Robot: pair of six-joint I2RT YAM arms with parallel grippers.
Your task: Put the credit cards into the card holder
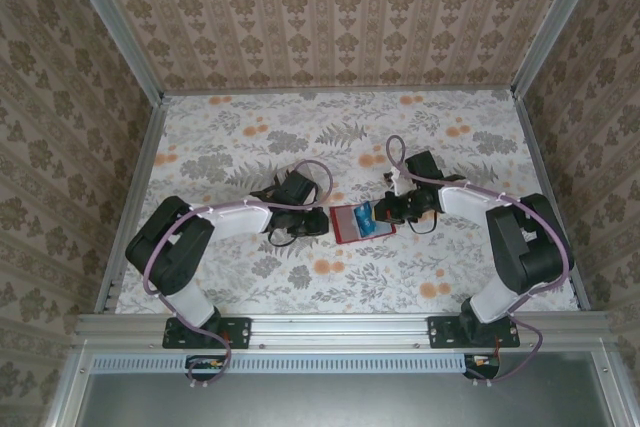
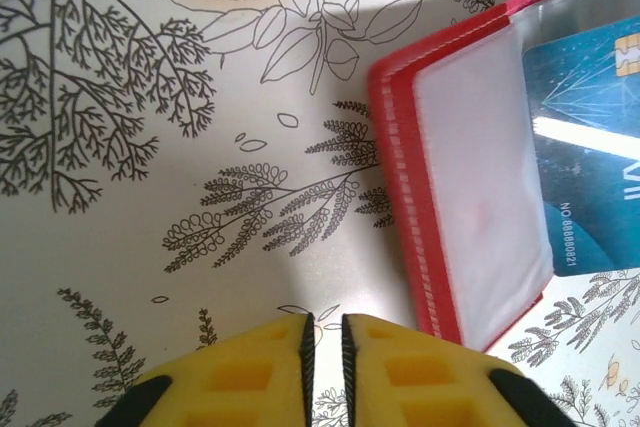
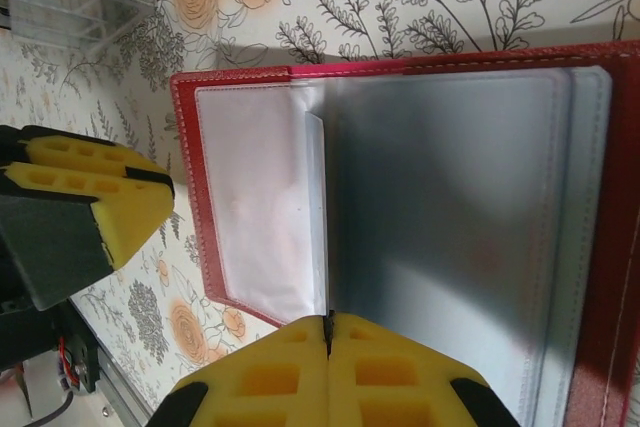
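Looking first at what sits closest to me, I see the left gripper (image 2: 325,347) low over the flowered table (image 1: 250,137). Its yellow pads are a thin slit apart with nothing between them, and it stands just beside the left edge of the card holder (image 2: 395,197) without touching it. Across from it, the right gripper (image 3: 328,347) has its pads pressed together exactly where the edge of a clear sleeve runs down into them. I judge it is pinching that sleeve to hold the pocket up, though a sheet that thin leaves me unsure. The card holder lies spread flat between the two grippers, near the middle of the table, with its red rim framing pale see-through pockets. A blue card (image 2: 585,147) rests on the half nearer the right arm. Glare on the plastic stops me telling whether it is fully under the film or only lying against it. My reading is that the insertion step is in hand, with one arm bracing the sleeve while the other is still empty. Next I would keep the right grip steady and bring the left pads onto the holder's left edge. Then I would push the card level and square into the pocket mouth, slowly enough that the holder does not slide.
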